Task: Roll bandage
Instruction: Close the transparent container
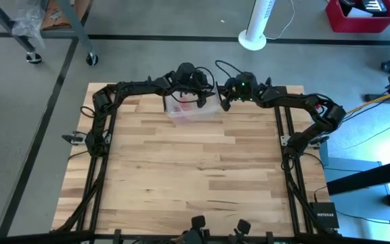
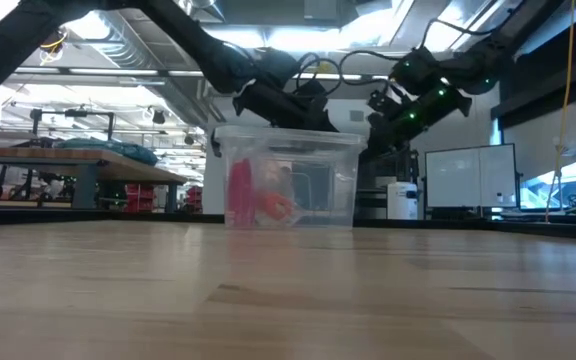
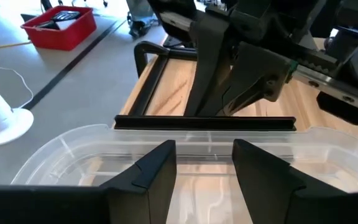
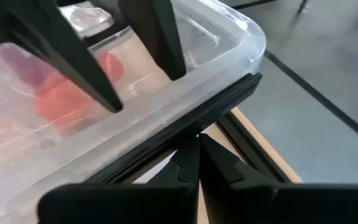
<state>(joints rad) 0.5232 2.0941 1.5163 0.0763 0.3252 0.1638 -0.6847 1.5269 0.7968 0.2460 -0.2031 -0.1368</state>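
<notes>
Wooden planks covered the work table [image 1: 181,176], where a clear plastic tub [image 1: 193,112] sat toward twelve o'clock, keeping the red bandage [image 2: 240,195] contained inside. Over the tub hung the left gripper [image 3: 205,171], fingers spread and empty, apparently poised to reach in. At the tub's three o'clock rim, the right gripper [image 4: 199,163] was clenched on nothing, seemingly steadying it.

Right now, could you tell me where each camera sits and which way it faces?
High: overhead, straight down; both arms over the clear bin.
Low: tabletop height, level toward the bin; arms above it.
Left wrist: past the open left pincer into the bin.
Right wrist: past the shut right pincer at the bin's rim.
All share the bin.
</notes>
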